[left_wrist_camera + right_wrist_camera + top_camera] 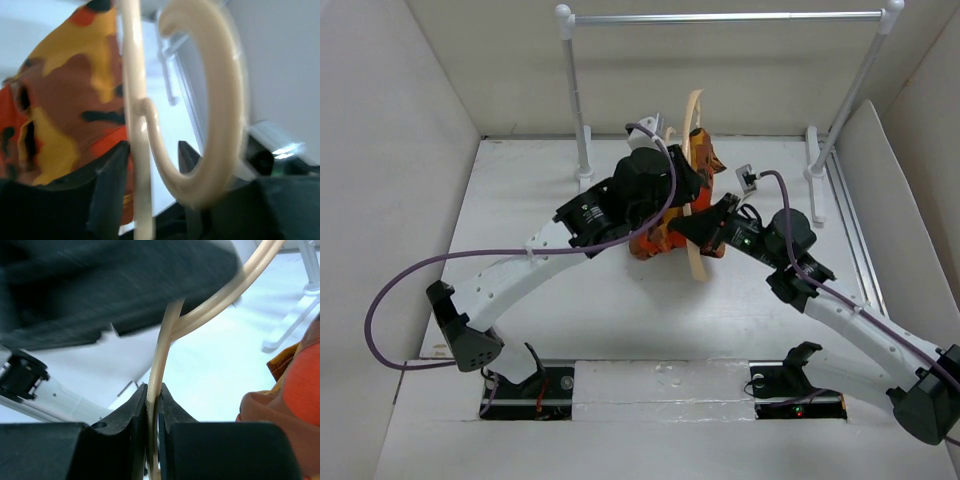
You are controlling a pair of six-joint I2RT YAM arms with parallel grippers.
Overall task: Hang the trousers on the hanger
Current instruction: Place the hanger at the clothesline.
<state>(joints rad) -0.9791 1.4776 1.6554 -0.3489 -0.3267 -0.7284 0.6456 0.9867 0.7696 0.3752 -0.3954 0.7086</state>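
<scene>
While outstretched, right tool (153,390) tight on hanger (240,282).

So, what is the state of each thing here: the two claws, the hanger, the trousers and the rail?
hanger: held nearly on end, tilted.
right claw: shut on the hanger's thin bar.
left claw: slightly open, the hanger's bar between its fingers.
trousers: crumpled in a bunch beside the hanger.
clothes rail: upright at the back.

Above the table (620,310), hanger (693,115) against trousers (708,160), rail (720,17) behind.
</scene>
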